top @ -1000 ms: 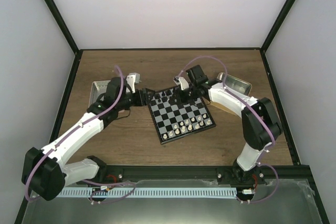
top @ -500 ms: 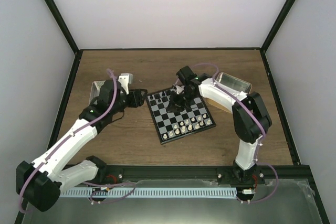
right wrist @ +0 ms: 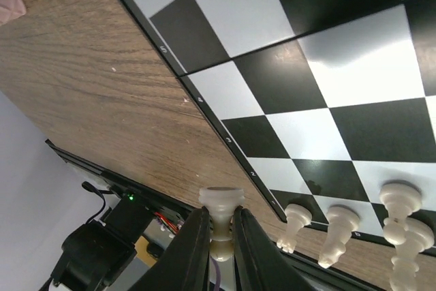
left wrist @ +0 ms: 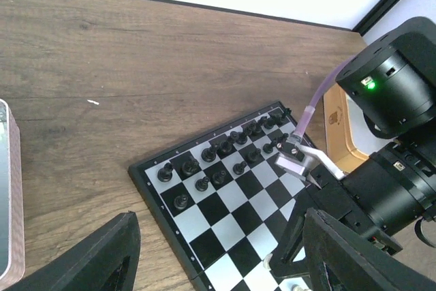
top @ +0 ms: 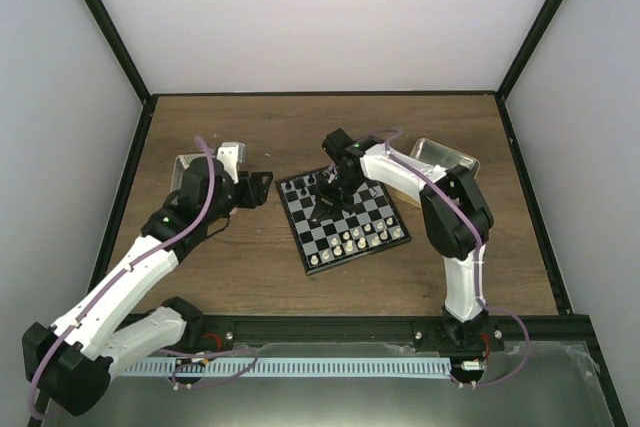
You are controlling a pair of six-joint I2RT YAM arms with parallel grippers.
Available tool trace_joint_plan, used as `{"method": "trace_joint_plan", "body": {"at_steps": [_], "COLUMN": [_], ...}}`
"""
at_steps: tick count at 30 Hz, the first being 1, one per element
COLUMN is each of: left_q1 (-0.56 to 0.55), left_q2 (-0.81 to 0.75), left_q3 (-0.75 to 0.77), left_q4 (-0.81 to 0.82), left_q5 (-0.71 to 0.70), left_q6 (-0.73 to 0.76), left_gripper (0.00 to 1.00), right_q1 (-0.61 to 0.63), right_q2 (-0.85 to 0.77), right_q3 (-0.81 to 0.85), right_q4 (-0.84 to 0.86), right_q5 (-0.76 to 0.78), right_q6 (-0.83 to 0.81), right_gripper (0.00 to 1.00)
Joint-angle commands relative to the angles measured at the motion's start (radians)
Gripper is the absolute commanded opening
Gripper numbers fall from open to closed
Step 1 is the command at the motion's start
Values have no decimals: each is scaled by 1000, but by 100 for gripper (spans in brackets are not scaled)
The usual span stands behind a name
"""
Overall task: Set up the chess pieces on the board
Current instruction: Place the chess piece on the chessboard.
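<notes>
Right gripper (right wrist: 219, 221) is clamping a single cream-white chessman (right wrist: 220, 199) between its two fingers. The jaws are pressing on the piece from both sides, and its round flat end is protruding past the fingertips. Whether the held piece is touching anything below cannot be determined.

From overhead, this gripper is hanging over the left half of the board (top: 345, 219). It is sitting between the black chessmen (top: 318, 183) at the far side and the row of cream-white chessmen (top: 355, 242) at the near side. Several pieces of that white row are showing in the right wrist view, standing upright just inside the board's black border.

The board is lying flat on the wooden table (top: 250, 267), turned at a slight angle and positioned between the two arms.

Left gripper (top: 258, 187) is hovering over bare table just beside the board's far left corner, apart from it. In its own wrist view the fingers (left wrist: 95, 257) are standing wide apart with nothing between them. That view is looking across the board corner where the black chessmen are standing in two rows, with the right arm (left wrist: 388, 100) reaching in from the opposite side.

Left tray (top: 183, 169) is resting on the table behind the left arm's wrist. Right tray (top: 447, 159) is sitting at the far right of the table, well apart from the board's white row. The contents of both trays are too obscured to report.
</notes>
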Motion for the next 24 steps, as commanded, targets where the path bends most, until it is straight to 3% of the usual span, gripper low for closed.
{"method": "trace_joint_plan", "body": {"at_steps": [1, 15, 24], "left_q1": [5, 5, 6], "left_q2": [-21, -19, -18], "left_q3": [-14, -13, -13], "left_q4": [-9, -7, -7], "left_q5": [-23, -29, -30], "left_q6": [16, 18, 20], "left_gripper": [68, 68, 68], "right_q1": [8, 9, 9], "right_q2": [17, 94, 99], "right_q3": [36, 64, 55], "right_q4": [-49, -63, -54], "right_q5": [-9, 9, 62], "right_q6": [71, 67, 95], "right_gripper": [11, 12, 18]}}
